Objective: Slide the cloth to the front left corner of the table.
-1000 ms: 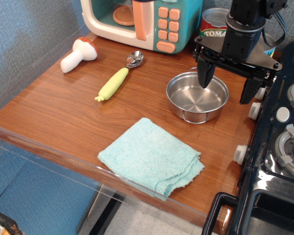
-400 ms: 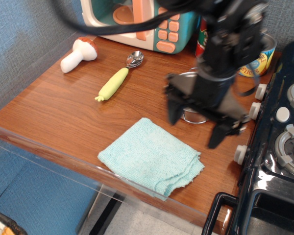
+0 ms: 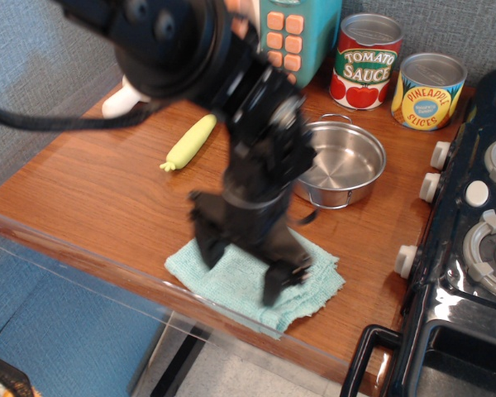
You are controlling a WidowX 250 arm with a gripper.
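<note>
The light teal cloth [image 3: 314, 285] lies flat near the front edge of the reddish-brown table [image 3: 91, 190], right of the middle. My gripper [image 3: 242, 271] hangs directly over the cloth with its two black fingers spread apart, tips at or just above the fabric. The arm covers the cloth's middle and is blurred by motion. I cannot tell whether the fingertips touch the cloth.
A steel pot [image 3: 347, 161] stands just behind the cloth. A spoon with a yellow-green handle lies to the left, a white mushroom toy [image 3: 116, 103] behind it. Two cans [image 3: 365, 62] and a toy microwave [image 3: 298, 37] stand at the back. A black toy stove [image 3: 471, 273] fills the right side.
The arm has swung from over the pot forward and left, and dropped down over the cloth. The cloth has not moved. The fingers have stayed open.
</note>
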